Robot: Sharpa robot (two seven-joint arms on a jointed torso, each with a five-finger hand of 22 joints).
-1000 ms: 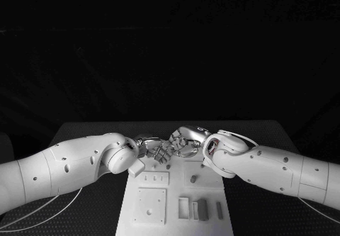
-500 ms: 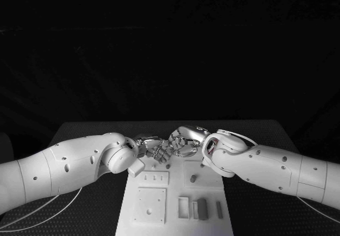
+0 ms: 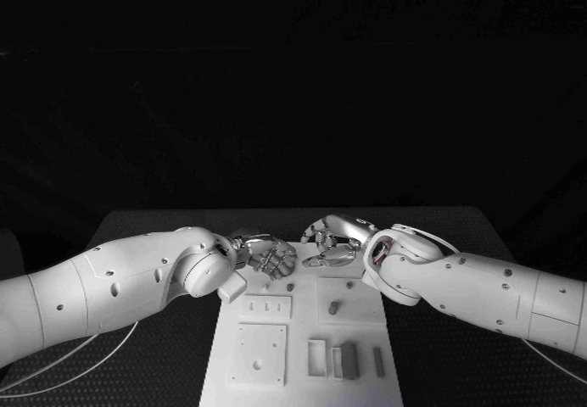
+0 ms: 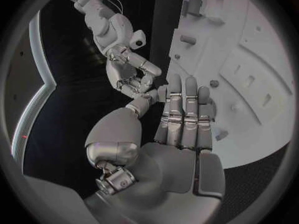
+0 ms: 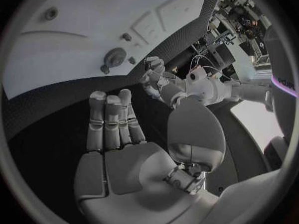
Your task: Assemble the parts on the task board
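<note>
Both hands hover over the far end of the task board (image 3: 306, 356), the white plate that runs down the middle of the black table (image 3: 147, 222). The left hand (image 3: 263, 255) hangs above the board's far left corner, and the right hand (image 3: 332, 242) is just beside it, over the far edge. In the head view the two are near each other with a small gap between them.

In the left wrist view the left hand (image 4: 181, 129) has its fingers (image 4: 189, 109) bent and laid side by side, the thumb set apart, and nothing lies in the palm. In the right wrist view the right hand (image 5: 118, 149) looks the same: fingers (image 5: 111, 122) bent and close together, the thumb off to one side, nothing held.

The parts stay on the board. A short round peg (image 3: 332, 309) stands on the right half of the board, near the hands. Nearer the robot, several upright bars (image 3: 348, 360) stand close together. A square plate (image 3: 260, 351) with small holes lies to their left. Three slots (image 3: 271, 305) show in the raised block just below the left hand.
</note>
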